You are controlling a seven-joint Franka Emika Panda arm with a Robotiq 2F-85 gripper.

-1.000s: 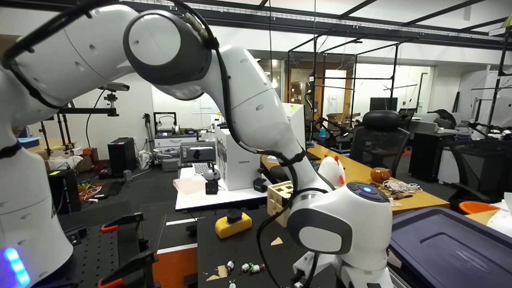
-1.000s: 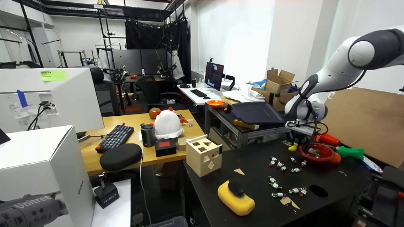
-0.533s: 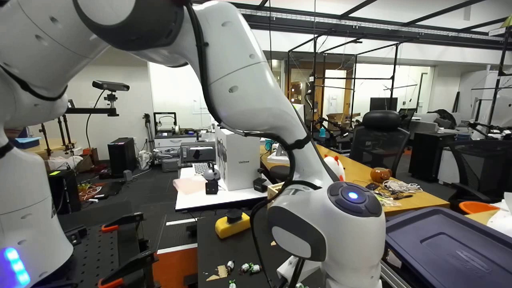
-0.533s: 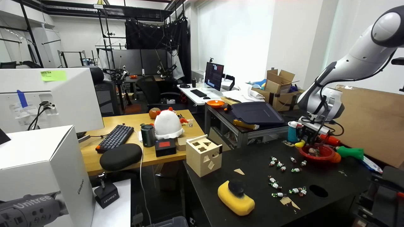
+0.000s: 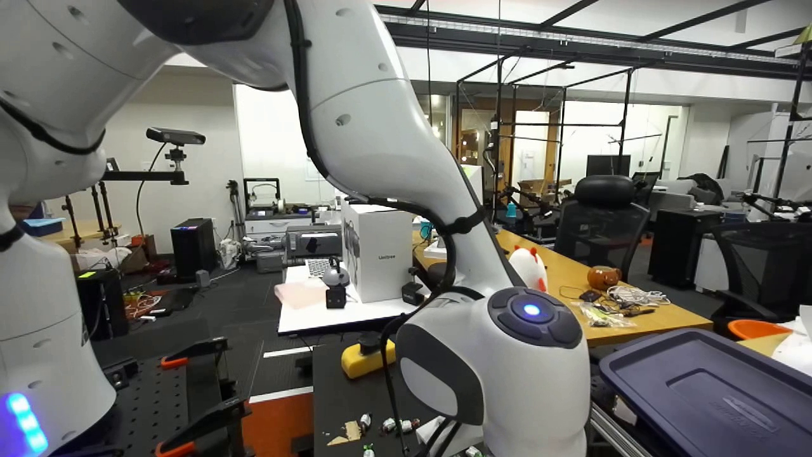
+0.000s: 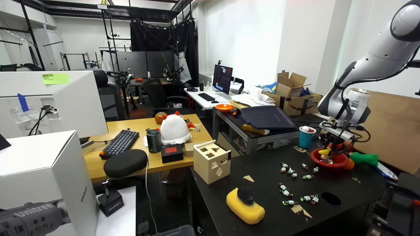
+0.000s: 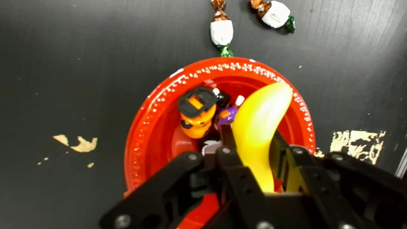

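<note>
In the wrist view my gripper (image 7: 252,136) is shut on a smooth yellow banana-shaped piece (image 7: 260,111), whose curved free end sticks out past the fingertips. Below lies a red bowl (image 7: 138,136) with a beaded rim. Inside the bowl are an orange toy with a black hat (image 7: 197,122) and a purple toy (image 7: 225,116); the gripper hides part of its contents. An exterior view shows the yellow piece (image 6: 325,151) over the bowl (image 6: 333,166), but whether it touches anything there I cannot tell. The gripper falls outside the frame in an exterior view showing the arm (image 5: 495,374).
Several wrapped candies (image 6: 288,170) lie scattered on the black table. A blue cup (image 6: 305,138) stands behind the bowl, a green object (image 6: 364,158) to its right. Farther off are a wooden shape box (image 6: 210,167) and a yellow block with a black top (image 6: 245,208).
The arm has shifted, carrying the yellow piece from beside the bowl to above it, rightward in an exterior view. The blue cup, hidden behind the arm a second ago, now shows fully.
</note>
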